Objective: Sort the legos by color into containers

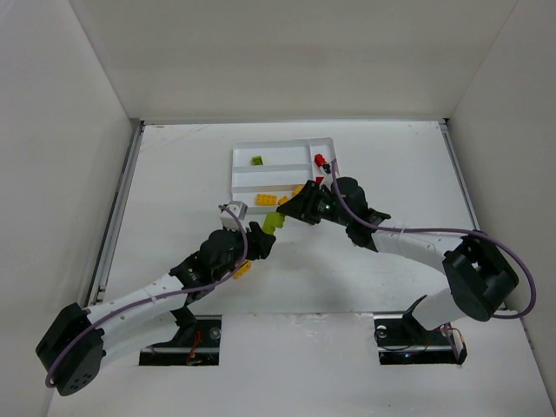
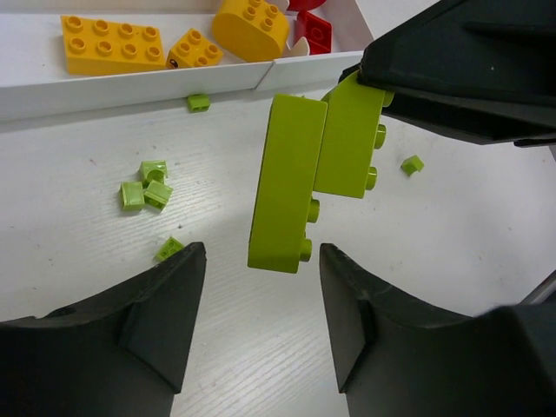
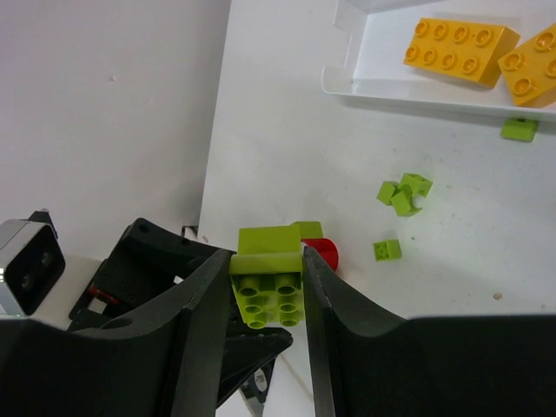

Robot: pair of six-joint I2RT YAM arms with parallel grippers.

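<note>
Read from wrist views: right pincer (image 3: 268, 261) pinching lime 2-brick clump (image 2: 300, 174), left pincer (image 2: 261, 252) spread just beside it. Find only in top external view: lime brick (image 1: 258, 160) in far slot of tray (image 1: 282, 156).

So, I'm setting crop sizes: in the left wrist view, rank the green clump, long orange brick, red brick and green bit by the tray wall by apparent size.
1. green clump, though nearest the camera
2. orange brick
3. red brick, partly hidden
4. green bit

Left gripper (image 2: 261, 250) agape just beside right gripper (image 3: 266, 259), itself pinched on lime lego clump (image 2: 291, 174).
</note>
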